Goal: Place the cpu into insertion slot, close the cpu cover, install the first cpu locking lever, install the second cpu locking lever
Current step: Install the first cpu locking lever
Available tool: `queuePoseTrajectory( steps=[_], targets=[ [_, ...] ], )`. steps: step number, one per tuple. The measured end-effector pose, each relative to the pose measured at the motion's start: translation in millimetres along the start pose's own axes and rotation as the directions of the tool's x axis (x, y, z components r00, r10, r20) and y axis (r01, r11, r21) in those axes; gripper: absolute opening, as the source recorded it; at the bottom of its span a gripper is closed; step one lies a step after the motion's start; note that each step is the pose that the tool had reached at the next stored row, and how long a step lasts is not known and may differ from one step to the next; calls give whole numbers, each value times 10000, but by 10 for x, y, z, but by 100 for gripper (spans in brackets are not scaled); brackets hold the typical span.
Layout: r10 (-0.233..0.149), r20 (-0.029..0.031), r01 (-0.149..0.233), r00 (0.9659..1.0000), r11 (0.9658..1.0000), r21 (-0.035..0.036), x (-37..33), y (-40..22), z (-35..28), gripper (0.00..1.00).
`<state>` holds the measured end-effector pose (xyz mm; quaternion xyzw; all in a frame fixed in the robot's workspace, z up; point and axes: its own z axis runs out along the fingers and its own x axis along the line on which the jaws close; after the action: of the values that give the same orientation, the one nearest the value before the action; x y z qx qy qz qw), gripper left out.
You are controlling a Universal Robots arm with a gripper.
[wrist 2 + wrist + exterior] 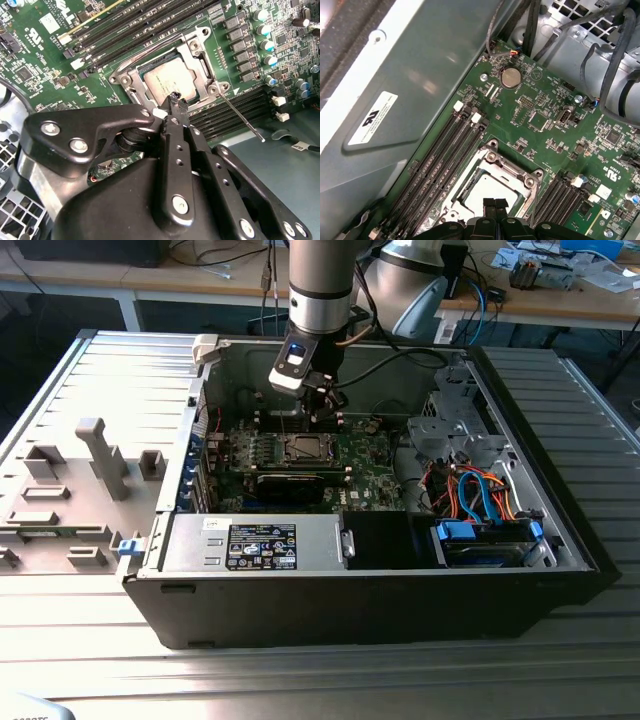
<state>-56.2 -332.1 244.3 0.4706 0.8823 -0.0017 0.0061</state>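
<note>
In the exterior view my gripper hangs inside the open computer case, just above the insertion slot on the green board. The cpu lies in the slot with its dull silver top showing. The cpu cover is down flat around it, a silvery frame also seen in the first wrist view as the cover. My gripper is shut with nothing in it, its black tips over the cpu. A thin locking lever sticks out from one socket corner, standing upright from the board.
Rows of memory slots flank the socket on both sides. A long black card and the power supply sit nearer the case front. Cable bundles fill the exterior view's right. The grey case wall rises close beside the board.
</note>
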Motion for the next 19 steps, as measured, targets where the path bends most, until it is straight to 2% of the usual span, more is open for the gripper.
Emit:
queuePoseTrajectory(
  steps=[19],
  targets=[
    [-321, -1, 321, 9995, 9995, -4, 0, 0, 0, 11]
  ],
)
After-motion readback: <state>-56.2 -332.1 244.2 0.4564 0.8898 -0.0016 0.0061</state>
